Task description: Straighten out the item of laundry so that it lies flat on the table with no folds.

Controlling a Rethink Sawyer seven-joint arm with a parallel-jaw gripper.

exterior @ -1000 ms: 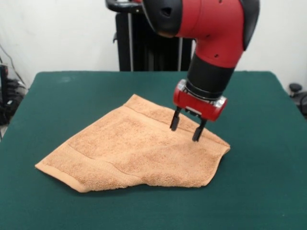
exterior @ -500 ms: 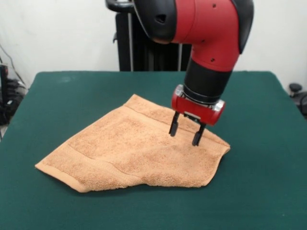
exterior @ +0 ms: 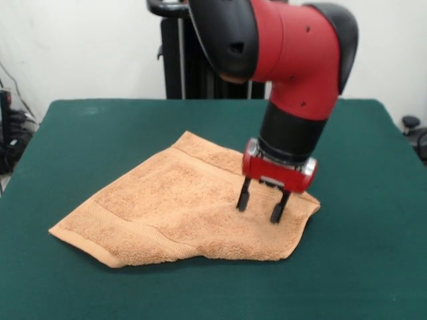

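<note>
So the gripper is spread wide, nothing between its two black fingers, and it points down at the towel near the towel's 3 o'clock edge. The tips look like they're right at the terry surface or just above it; can't tell if they actually touch. Above them sits the red wrist block, then the black collar and the fat red arm coming in from 12 o'clock.

The towel itself is an orange-tan thing lying roughly mid-table, a bit toward 6 o'clock. It's not flat: it looks folded over on itself into a lopsided shape, with one pointy corner out at 9 o'clock, another corner up at 12, and a rounded doubled edge along the 5 o'clock side. A ribbed band runs along the 7 o'clock edge, and another ridge crosses near the top corner.

Green cloth shows all around it, lots of spare room on every side.
</note>
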